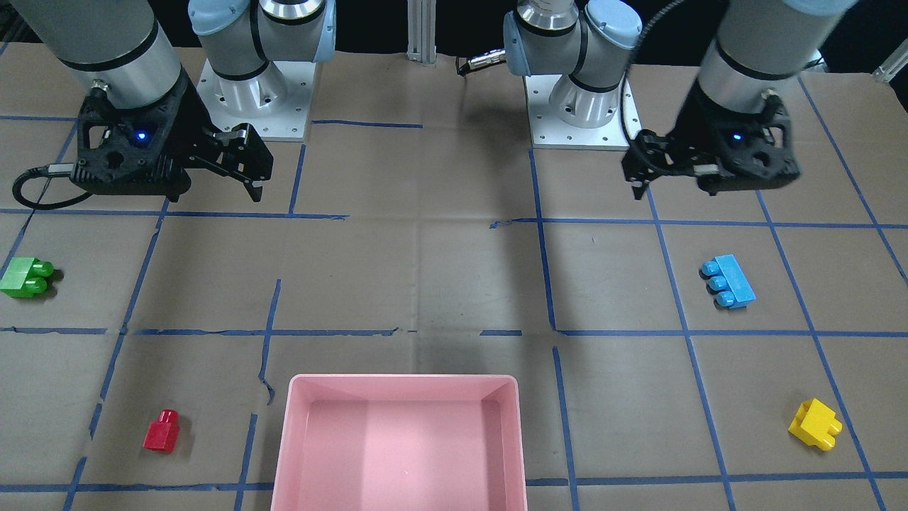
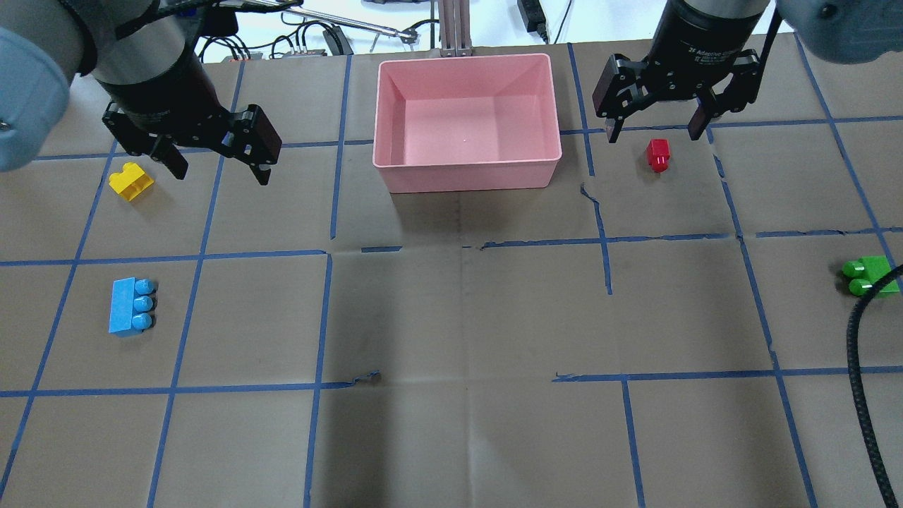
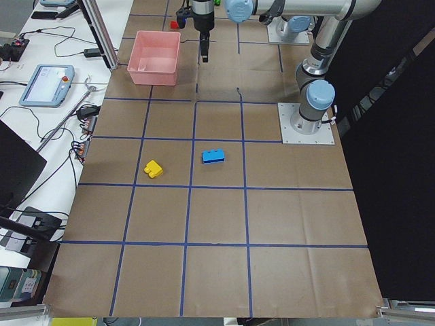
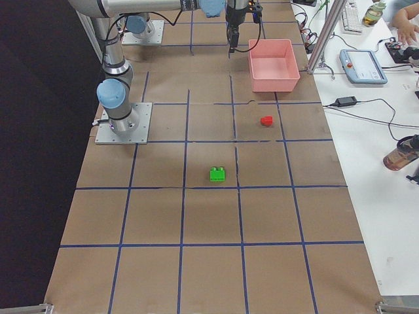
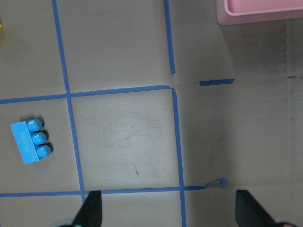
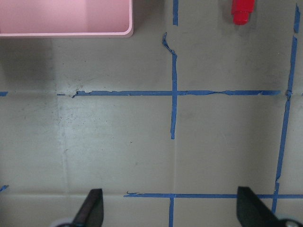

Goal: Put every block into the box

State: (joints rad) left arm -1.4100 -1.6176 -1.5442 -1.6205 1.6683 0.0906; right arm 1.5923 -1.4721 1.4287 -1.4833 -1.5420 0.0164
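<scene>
The pink box stands empty at the table's far middle and shows in the front view. My left gripper hangs open and empty above the table, to the right of the yellow brick. The light-blue brick lies nearer the robot and shows in the left wrist view. My right gripper hangs open and empty on the robot's side of the red brick, which shows in the right wrist view. The green brick lies at the far right edge.
A black cable runs down the right edge next to the green brick. The two arm bases stand on the robot's side of the table. Blue tape lines grid the brown table cover.
</scene>
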